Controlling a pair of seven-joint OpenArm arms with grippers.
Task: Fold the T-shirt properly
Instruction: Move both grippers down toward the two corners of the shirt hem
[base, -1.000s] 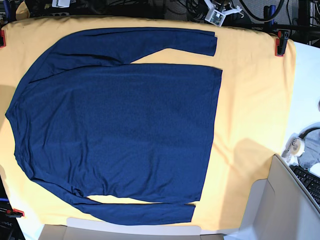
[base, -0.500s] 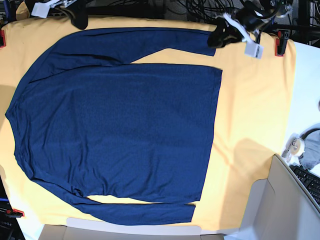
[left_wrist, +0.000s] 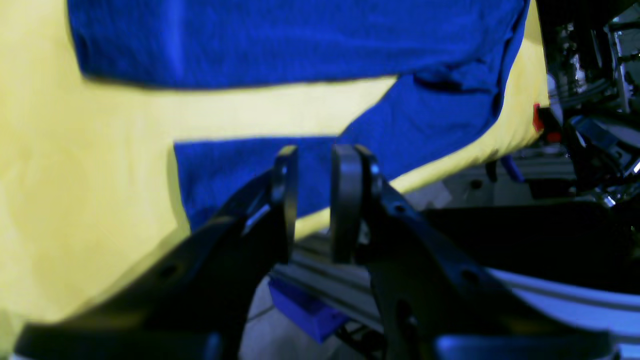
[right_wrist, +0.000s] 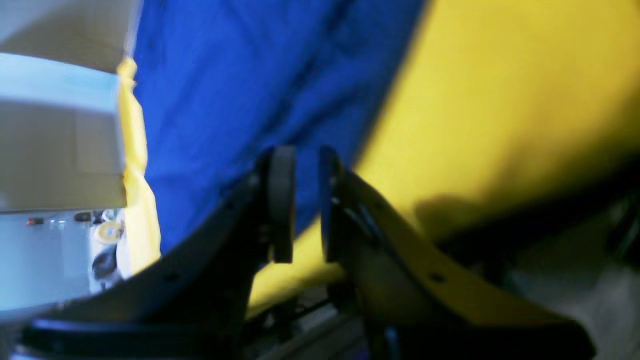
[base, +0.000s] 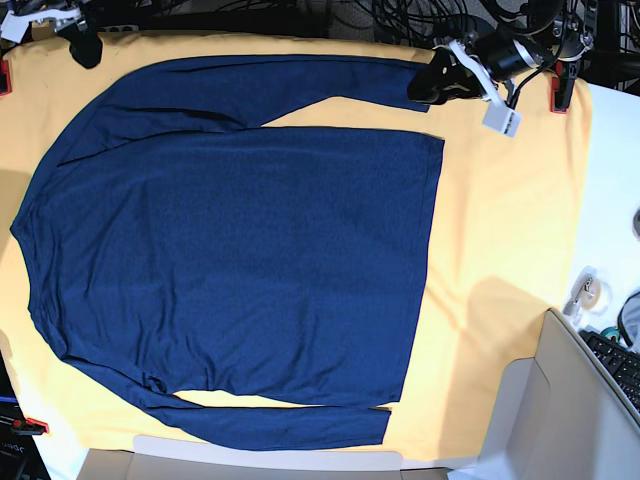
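Left pincer (left_wrist: 314, 200) and right pincer (right_wrist: 302, 200) (both empty) slightly parted.

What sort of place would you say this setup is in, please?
Probably a robotics lab bench, not a home: the table cloth is held by red clamps, cables tangle behind it, and a keyboard sits alongside. A long-sleeved shirt lies spread flat.

We see the right gripper (right_wrist: 300, 205) blurred, as are the shirt (right_wrist: 240, 100) and yellow cloth (right_wrist: 500, 90) behind it. In the base view the left gripper (base: 432, 85) covers the sleeve cuff; it does not touch the cuff. The laptop (base: 612, 365) is cut off by the picture's edge
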